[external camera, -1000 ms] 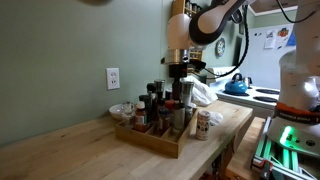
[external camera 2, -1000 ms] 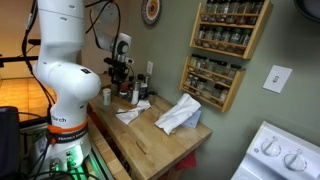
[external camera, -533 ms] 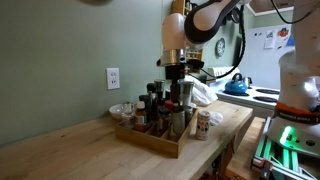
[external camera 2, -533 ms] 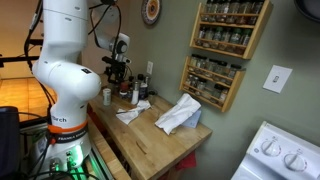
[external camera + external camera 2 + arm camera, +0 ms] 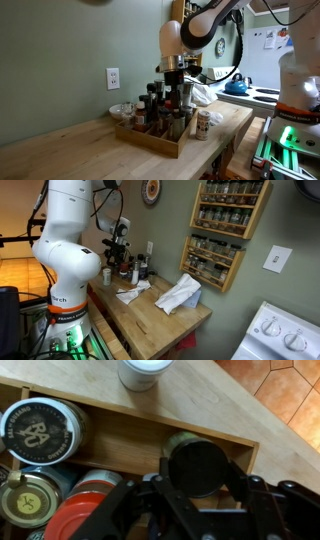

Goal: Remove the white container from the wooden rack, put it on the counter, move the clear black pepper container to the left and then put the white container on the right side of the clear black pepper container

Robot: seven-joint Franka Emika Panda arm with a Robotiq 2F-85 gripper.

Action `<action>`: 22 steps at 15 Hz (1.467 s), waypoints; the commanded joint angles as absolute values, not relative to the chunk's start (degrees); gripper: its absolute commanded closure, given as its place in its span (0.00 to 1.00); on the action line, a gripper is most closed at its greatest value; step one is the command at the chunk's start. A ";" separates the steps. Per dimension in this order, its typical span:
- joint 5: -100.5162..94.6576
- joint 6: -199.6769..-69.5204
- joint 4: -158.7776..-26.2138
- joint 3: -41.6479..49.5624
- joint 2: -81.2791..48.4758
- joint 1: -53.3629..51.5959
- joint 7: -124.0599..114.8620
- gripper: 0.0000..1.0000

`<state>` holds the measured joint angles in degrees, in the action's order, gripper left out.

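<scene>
My gripper (image 5: 197, 472) is shut on the clear black pepper container (image 5: 196, 463), a jar with a round black lid that stands inside the wooden rack (image 5: 150, 435) near its front wall. In an exterior view the gripper (image 5: 176, 88) reaches straight down into the rack (image 5: 150, 141) among the bottles. The white container (image 5: 203, 124) stands upright on the counter (image 5: 60, 150) just outside the rack's right end. Its pale top shows at the upper edge of the wrist view (image 5: 147, 372), beyond the rack wall.
Several dark-capped and metal-lidded jars (image 5: 40, 430) fill the rack to the left of the held jar. A small white bowl (image 5: 121, 110) sits by the wall outlet. White cloths (image 5: 178, 295) lie on the counter (image 5: 150, 315) below the wall spice shelves (image 5: 215, 230).
The gripper, still shut on the black-lidded jar, has shifted slightly down into the rack. The white container has not moved.
</scene>
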<state>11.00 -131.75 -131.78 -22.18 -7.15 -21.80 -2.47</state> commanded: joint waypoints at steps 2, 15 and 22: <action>10.85 -127.62 -131.02 -22.17 -6.00 -21.93 -4.00 0.16; 14.26 -117.16 -138.67 -23.34 4.25 -23.01 -10.21 0.00; 11.51 -119.32 -144.70 -23.58 7.49 -22.88 -17.90 0.00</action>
<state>12.84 -117.86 -141.26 -23.20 4.20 -22.80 -14.35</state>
